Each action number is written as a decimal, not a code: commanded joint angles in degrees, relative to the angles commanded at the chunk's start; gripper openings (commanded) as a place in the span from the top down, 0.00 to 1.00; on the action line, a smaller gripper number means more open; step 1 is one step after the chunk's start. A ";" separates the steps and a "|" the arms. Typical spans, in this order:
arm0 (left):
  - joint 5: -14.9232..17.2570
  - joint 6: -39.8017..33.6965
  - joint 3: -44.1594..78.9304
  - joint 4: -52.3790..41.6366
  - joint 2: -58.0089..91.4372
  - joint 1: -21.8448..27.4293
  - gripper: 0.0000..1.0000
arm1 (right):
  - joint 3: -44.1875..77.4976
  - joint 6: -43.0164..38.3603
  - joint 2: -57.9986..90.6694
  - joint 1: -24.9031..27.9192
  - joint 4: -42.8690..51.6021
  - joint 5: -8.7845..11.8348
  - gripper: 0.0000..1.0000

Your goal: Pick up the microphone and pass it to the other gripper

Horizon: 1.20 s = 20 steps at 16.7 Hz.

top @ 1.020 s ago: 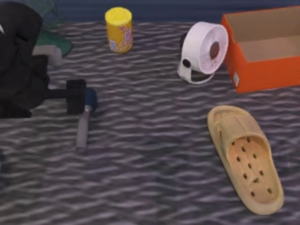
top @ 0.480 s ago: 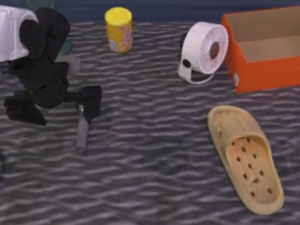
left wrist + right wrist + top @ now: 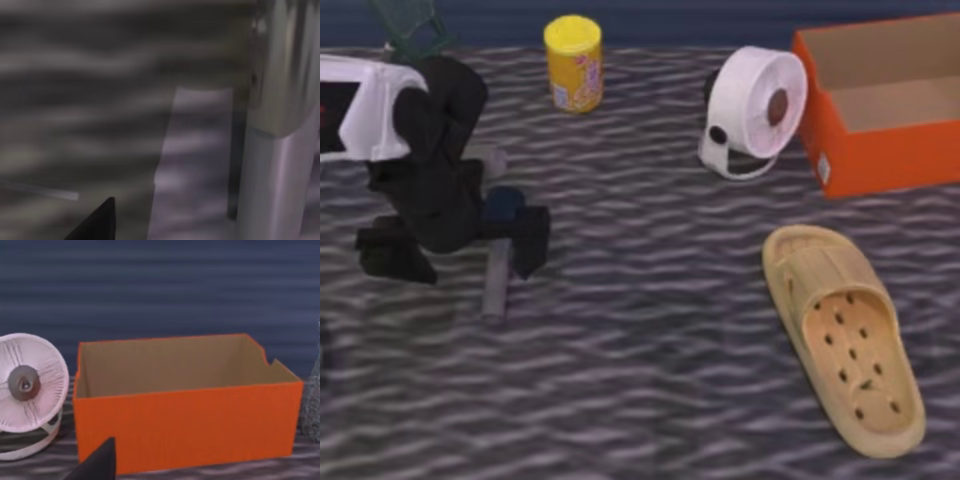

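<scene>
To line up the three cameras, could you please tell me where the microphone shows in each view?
Top view: the microphone lies at the table's left, its head under the left gripper.
Left wrist view: its silver collar and grey handle fill the frame's right edge.
Right wrist view: not in it.
Shared landmark: the wavy grey tablecloth.

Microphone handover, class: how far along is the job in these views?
Done: the left hand is down over the slim grey-handled microphone with a navy foam head, near its collar. In hand: the grasp; the microphone lies flat on the table, not lifted. Left: lifting it and passing it to the right hand, parked facing the open orange cardboard box.
</scene>
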State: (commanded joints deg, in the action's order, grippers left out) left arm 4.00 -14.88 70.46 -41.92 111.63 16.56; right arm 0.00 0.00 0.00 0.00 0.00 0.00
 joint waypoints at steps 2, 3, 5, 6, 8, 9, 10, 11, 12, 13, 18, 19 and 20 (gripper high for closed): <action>-0.01 -0.27 -1.95 5.50 3.25 0.29 0.00 | 0.00 0.00 0.00 0.00 0.00 0.00 0.00; -0.02 -0.38 -2.80 7.69 4.64 0.43 0.00 | 0.00 0.00 0.00 0.00 0.00 0.00 0.00; -0.02 -0.53 -3.86 10.25 6.44 0.60 0.00 | 0.00 0.00 0.00 0.00 0.00 0.00 0.00; -0.02 -0.55 -4.02 10.61 6.72 0.63 0.00 | 0.00 0.00 0.00 0.00 0.00 0.00 0.00; -0.02 -0.55 -4.02 10.61 6.72 0.63 0.00 | 0.00 0.00 0.00 0.00 0.00 0.00 0.00; -0.02 -0.55 -4.02 10.61 6.72 0.63 0.00 | 0.00 0.00 0.00 0.00 0.00 0.00 0.00; -0.02 -0.55 -4.02 10.61 6.72 0.63 0.08 | 0.00 0.00 0.00 0.00 0.00 0.00 0.00; -0.02 -0.55 -4.02 10.61 6.72 0.63 0.15 | 0.00 0.00 0.00 0.00 0.00 0.00 0.00; -0.02 -0.55 -4.02 10.61 6.72 0.63 0.23 | 0.00 0.00 0.00 0.00 0.00 0.00 0.00; -0.02 -0.55 -4.02 10.61 6.72 0.63 0.30 | 0.00 0.00 0.00 0.00 0.00 0.00 0.00; -0.02 -0.55 -4.02 10.61 6.72 0.63 0.68 | 0.00 0.00 0.00 0.00 0.00 0.00 0.00; -0.02 -0.55 -4.02 10.61 6.72 0.63 0.75 | 0.00 0.00 0.00 0.00 0.00 0.00 0.00; -0.02 -0.55 -4.02 10.61 6.72 0.63 0.83 | 0.00 0.00 0.00 0.00 0.00 0.00 0.00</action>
State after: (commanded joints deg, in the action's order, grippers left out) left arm 3.97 -15.43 66.43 -31.31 118.35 17.19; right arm 0.00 0.00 0.00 0.00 0.00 0.00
